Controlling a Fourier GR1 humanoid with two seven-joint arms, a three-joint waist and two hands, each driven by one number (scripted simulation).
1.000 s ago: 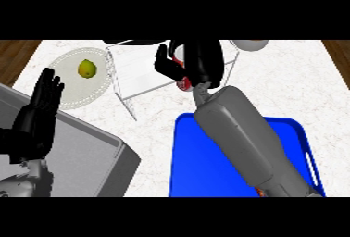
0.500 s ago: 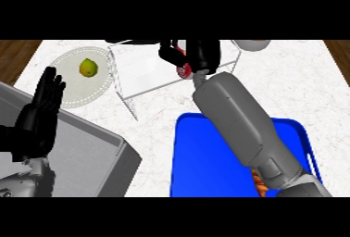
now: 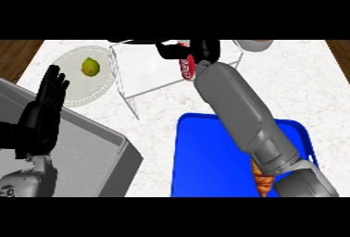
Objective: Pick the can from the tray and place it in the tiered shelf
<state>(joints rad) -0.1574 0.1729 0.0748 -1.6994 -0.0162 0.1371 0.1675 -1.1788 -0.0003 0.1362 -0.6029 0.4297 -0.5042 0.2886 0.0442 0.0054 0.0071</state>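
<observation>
Item: blue tray (image 3: 205, 157), nearest the viewer, lying under the right forearm and well behind the right hand; flat, rimmed, on the white marbled counter (image 3: 308, 92).

Item: croissant (image 3: 262, 183), brown, on the tray's near right part, partly hidden by the forearm that crosses above it.

Item: grey box (image 3: 82, 157), at lower left, directly right of and beneath the left hand; slanted top, dark edge.

Item: left hand (image 3: 46, 109), black, at the view's left edge, fingers straight and pointing up, holding nothing, resting.

Item: plate (image 3: 103, 88), white, round, just beyond the left hand's fingertips and left of the right hand; a yellow-green lemon (image 3: 90, 66) sits on it, toward the far side.

Item: tiered shelf (image 3: 147, 78), thin white wire frame, between the plate and the right hand, its far end under that hand.

Item: can (image 3: 186, 67), red with white lettering, off the tray, held over the shelf's far right part; only its lower portion shows below the fingers.

Item: right hand (image 3: 195, 50), black, farthest out, fingers curled round the can's upper end.

Item: bowl (image 3: 254, 44), pale, partly cut off at the far edge, just right of the right hand
</observation>
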